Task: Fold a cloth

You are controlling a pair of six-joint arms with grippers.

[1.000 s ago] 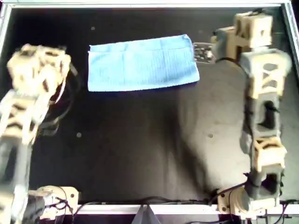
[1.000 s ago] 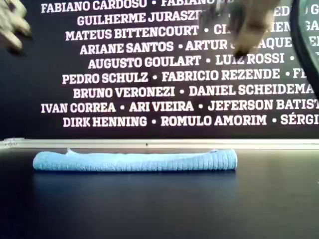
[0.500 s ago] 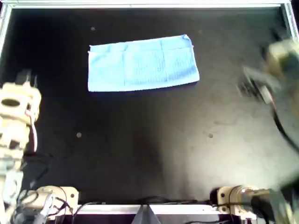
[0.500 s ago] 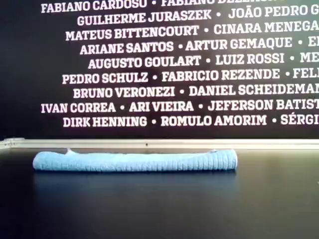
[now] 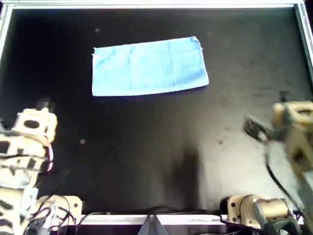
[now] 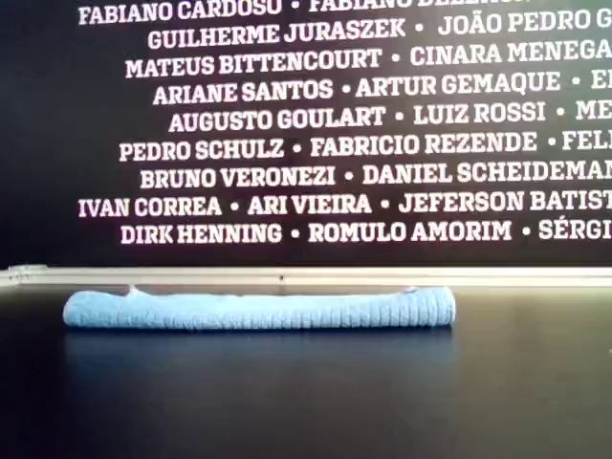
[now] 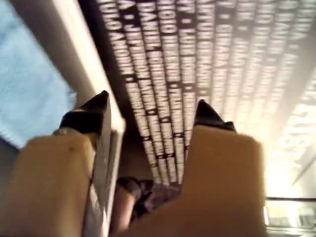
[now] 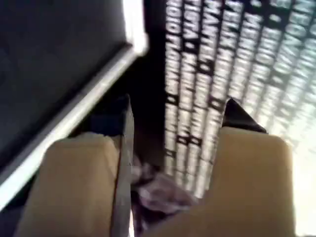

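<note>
The light-blue cloth point(image 5: 149, 66) lies flat as a folded rectangle at the back middle of the black table point(image 5: 156, 147). In the exterior view it shows as a low blue strip point(image 6: 258, 309). A corner of it shows in the first wrist view point(image 7: 24, 84). My first gripper point(image 7: 153, 116) is open and empty, raised and pointing at the lettered wall. My second gripper point(image 8: 180, 113) is open and empty too, with no cloth in its view. One arm point(image 5: 32, 127) is at the overhead view's left, another arm point(image 5: 288, 122) at its right, both well away from the cloth. The wrist views do not show which is which.
A metal rail point(image 5: 156, 5) borders the table's back and sides. A black banner with white names point(image 6: 335, 124) stands behind the rail. The arm bases point(image 5: 254, 208) sit at the near edge.
The arm at the overhead view's right has drawn back from the cloth's right edge toward the near side. The other arm has also pulled back and lowered. The cloth has not moved.
</note>
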